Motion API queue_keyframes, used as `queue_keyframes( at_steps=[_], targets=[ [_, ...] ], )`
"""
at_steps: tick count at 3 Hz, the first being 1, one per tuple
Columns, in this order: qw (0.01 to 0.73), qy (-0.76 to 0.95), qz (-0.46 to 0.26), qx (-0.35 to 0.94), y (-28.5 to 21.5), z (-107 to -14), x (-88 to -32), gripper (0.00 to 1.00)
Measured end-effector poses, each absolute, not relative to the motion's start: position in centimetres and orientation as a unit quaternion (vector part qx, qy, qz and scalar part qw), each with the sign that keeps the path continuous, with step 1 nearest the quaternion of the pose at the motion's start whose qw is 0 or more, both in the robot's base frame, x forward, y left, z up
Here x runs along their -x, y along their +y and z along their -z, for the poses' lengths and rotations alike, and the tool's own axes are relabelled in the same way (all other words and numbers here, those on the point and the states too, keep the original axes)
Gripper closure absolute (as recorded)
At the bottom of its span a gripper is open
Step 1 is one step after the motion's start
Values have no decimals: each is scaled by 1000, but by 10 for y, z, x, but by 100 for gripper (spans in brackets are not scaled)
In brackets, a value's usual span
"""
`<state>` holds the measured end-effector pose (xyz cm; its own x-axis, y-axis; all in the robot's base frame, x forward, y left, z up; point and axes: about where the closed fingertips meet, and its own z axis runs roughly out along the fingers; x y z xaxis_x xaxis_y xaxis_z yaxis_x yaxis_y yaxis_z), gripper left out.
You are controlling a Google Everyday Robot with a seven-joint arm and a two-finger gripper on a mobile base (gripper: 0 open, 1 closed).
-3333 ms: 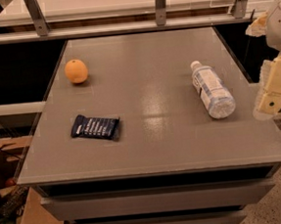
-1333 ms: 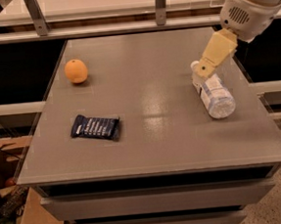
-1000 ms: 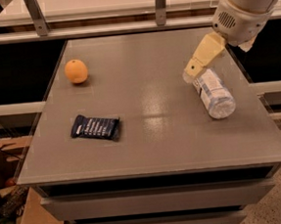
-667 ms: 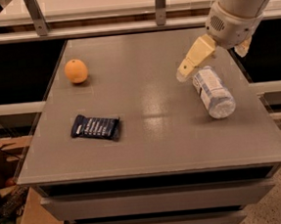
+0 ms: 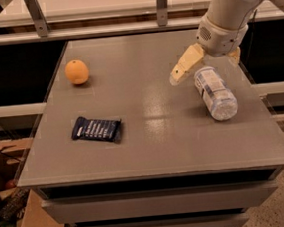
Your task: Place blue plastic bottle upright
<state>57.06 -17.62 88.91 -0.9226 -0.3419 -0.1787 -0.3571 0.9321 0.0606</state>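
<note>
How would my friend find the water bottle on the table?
Look at the grey table's right side, by the gripper. A clear ribbed water bottle lies there on its side. Unlike the orange and the flat dark wrapper, it is see-through with a blue-and-white label.

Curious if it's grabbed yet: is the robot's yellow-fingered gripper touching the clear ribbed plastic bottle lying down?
Cannot tell. The camera view shows the open gripper straddling the far end of the bottle; their overlap hides any gap or contact.
</note>
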Motion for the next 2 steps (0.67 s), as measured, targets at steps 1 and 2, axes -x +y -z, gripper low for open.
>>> queue_keyframes(
  at_steps=[1, 2],
  targets=[
    [73, 981, -48, 173, -174, -872, -579, 0],
    [62, 981, -56, 173, -172, -855, -584, 0]
  ],
)
